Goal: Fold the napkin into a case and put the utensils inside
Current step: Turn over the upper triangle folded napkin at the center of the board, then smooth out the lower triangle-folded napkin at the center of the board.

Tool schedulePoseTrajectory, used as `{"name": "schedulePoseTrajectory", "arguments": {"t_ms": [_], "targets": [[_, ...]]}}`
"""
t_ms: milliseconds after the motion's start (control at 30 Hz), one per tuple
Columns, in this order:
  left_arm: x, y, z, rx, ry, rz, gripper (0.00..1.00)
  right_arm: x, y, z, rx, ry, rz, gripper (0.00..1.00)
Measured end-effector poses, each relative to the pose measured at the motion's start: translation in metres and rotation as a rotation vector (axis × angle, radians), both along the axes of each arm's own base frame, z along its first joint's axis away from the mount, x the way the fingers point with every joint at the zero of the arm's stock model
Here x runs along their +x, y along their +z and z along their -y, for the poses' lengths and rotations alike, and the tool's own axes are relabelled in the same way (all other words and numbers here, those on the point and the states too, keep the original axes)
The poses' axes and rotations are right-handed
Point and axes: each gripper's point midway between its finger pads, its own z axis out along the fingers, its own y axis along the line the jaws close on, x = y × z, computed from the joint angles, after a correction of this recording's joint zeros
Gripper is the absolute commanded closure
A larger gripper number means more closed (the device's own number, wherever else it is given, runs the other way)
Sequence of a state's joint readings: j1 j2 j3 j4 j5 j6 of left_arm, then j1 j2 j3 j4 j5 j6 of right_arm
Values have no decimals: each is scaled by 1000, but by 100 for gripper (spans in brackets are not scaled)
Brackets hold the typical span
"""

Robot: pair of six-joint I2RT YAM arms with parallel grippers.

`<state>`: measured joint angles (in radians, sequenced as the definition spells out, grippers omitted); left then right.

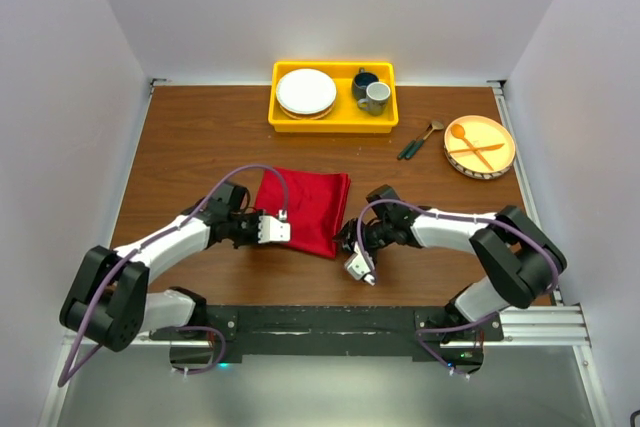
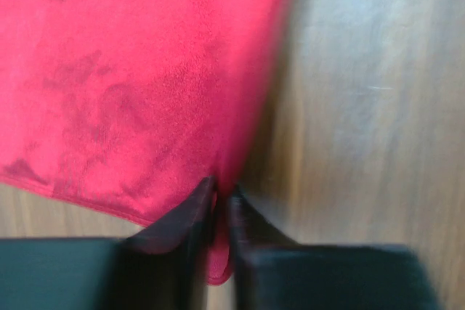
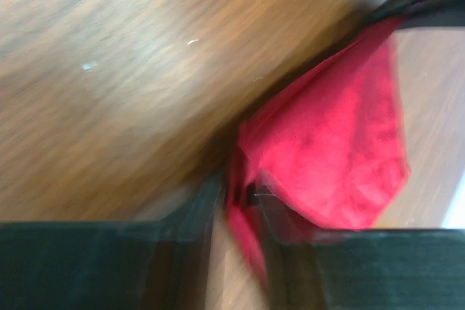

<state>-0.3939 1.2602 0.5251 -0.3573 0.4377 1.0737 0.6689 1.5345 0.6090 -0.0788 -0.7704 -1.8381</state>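
The red napkin [image 1: 303, 205] lies folded on the wooden table between my two arms. My left gripper [image 1: 262, 230] is shut on its near left corner; in the left wrist view a red fold [image 2: 218, 255] is pinched between the dark fingers [image 2: 178, 226]. My right gripper [image 1: 343, 239] is partly open at the near right corner, the cloth [image 3: 327, 157] bunched between its fingers [image 3: 280, 219]. Gold utensils, a spoon and crossed pieces [image 1: 476, 145], lie on a round plate [image 1: 500, 163] at the far right. Two more utensils with dark handles lie on the table beside it.
A yellow tray [image 1: 333, 122] at the back centre holds white plates [image 1: 306, 92] and two mugs [image 1: 370, 92]. White walls close the table on the left, right and back.
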Motion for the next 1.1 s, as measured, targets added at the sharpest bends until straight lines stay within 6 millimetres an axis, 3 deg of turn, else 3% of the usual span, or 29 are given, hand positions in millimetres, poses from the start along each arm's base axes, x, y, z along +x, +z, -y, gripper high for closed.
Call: {"name": "schedulePoseTrajectory", "arguments": {"t_ms": [133,300,467,600,767,833,933,1100], "targets": [[4,4,-6,21,12,26,42,-2,5,10,-25,-22,1,31],[-14,11,-10,30,3,-31,38,-8,28,21,-24,-88,-5,26],[-13,52,0,-34,-14,-5,36,-2,62,28,15,-287,-97,30],[4,91,17,-154,58,39,35,29,91,31,65,-601,-317,35],[44,115,44,-346,324,-46,55,113,119,65,217,-1144,-689,40],[63,116,57,-407,424,-94,62,137,116,76,258,-1295,-838,40],[79,108,81,-467,512,-150,70,162,95,82,283,-1507,-1106,39],[74,82,122,-471,531,-238,83,161,48,72,208,-1712,-1434,32]]}}
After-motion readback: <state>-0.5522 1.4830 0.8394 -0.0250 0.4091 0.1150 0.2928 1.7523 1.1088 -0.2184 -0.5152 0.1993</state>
